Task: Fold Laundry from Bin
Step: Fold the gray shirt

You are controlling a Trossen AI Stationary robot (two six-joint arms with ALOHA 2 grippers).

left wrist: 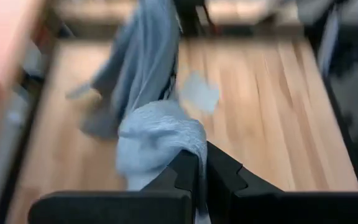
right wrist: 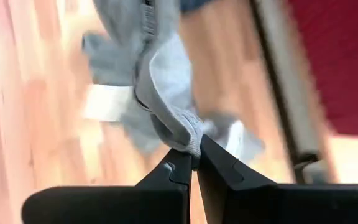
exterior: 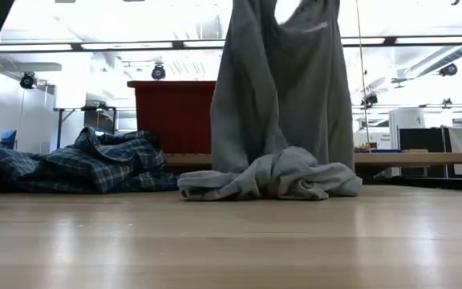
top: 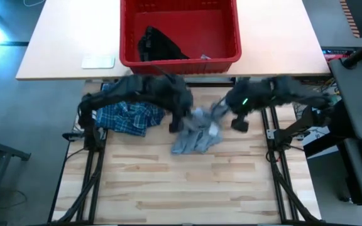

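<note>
Both arms are holding the grey T-shirt [top: 197, 130] up off the wooden table [top: 187, 182], just in front of the red bin [top: 180, 34]. The left gripper [left wrist: 199, 180] is pinching one part of the top edge with its jaws fully closed, and the right gripper [right wrist: 194, 163] is clamping another part the same way. The cloth is hanging straight down from both pairs of jaws, its long axis vertical, with the lower part bunching on the table. The grippers are sitting close together, equally near the shirt. The plaid shirt [top: 129, 117] is lying heaped to the left of the T-shirt, and the black garment [top: 158, 45] is lying inside the bin.
</note>
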